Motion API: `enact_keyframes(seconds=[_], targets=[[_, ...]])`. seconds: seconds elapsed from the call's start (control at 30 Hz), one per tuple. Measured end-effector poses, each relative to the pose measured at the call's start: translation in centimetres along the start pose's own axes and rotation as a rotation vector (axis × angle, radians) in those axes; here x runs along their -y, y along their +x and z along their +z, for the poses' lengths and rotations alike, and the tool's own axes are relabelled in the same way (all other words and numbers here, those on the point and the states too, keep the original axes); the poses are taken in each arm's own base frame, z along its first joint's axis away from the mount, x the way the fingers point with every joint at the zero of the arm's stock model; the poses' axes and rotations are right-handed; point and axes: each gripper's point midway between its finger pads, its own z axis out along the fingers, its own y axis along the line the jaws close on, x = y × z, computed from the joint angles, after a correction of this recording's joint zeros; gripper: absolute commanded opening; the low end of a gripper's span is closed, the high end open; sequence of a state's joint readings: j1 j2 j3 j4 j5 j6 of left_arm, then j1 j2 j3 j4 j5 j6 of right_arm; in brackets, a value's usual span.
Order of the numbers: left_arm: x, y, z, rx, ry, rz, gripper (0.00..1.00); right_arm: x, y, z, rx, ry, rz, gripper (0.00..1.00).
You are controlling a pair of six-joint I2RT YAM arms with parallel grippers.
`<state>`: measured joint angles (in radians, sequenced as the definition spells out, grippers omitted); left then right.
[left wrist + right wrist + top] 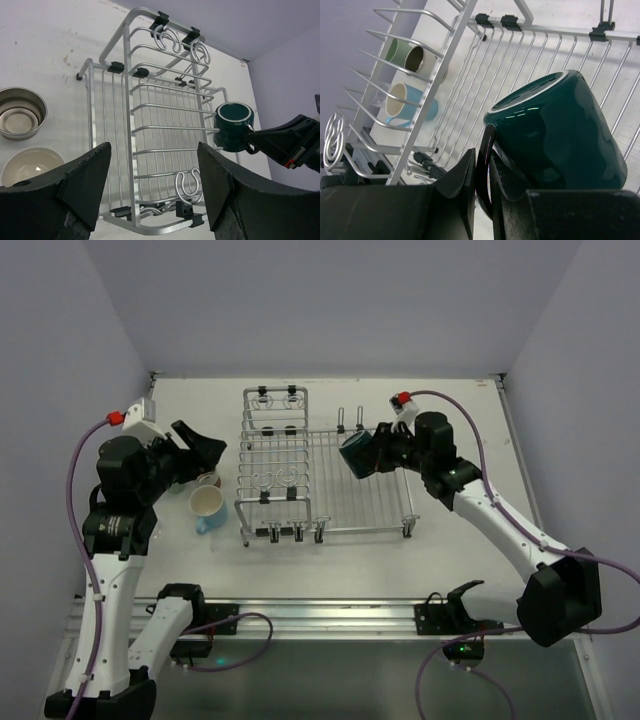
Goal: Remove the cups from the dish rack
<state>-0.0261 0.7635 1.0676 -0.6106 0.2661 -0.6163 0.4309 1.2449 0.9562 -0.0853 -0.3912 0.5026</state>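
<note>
The silver wire dish rack (300, 475) stands mid-table. My right gripper (380, 452) is shut on the handle of the dark teal cup (357, 453), which hangs tilted above the rack's flat grid. The right wrist view shows that handle pinched between the fingers of the right gripper (481, 162), with the teal cup (560, 135) just beyond. My left gripper (205, 455) hovers open and empty left of the rack, above a light-blue mug (207, 505) and a brown cup (209, 480). A pale green cup (397, 50) stands beside the brown cup (420, 59) on the table.
The white table (460, 410) ends at walls on the left, back and right. A metal rail (320, 618) with the arm bases runs along the near edge. In the left wrist view the rack's raised section (150, 115) stands straight ahead, with two cups (20, 112) at the left.
</note>
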Motion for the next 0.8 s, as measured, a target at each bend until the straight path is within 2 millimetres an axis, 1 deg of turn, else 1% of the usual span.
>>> enact_keyframes(seconds=[0.17,0.33,0.5,0.67,0.8], targets=[[0.3,0.3,0.3,-0.022,0.019,-0.004,0.73,0.2,0.9,0.4,-0.040,-0.003,0.037,0.00],[1.3,0.6,0.5,-0.051,0.079,-0.001,0.73,0.1,0.9,0.5,-0.047,0.006,0.087,0.00],[2.6,0.8,0.4,-0.073,0.155,0.007,0.74,-0.7,0.0,0.6,-0.036,-0.002,0.169,0.00],[3.3,0.8,0.3,-0.079,0.190,0.013,0.74,-2.0,-2.0,1.0,-0.019,-0.019,0.249,0.00],[3.5,0.8,0.3,-0.083,0.202,0.015,0.74,-2.2,-2.3,1.0,-0.012,-0.019,0.291,0.00]])
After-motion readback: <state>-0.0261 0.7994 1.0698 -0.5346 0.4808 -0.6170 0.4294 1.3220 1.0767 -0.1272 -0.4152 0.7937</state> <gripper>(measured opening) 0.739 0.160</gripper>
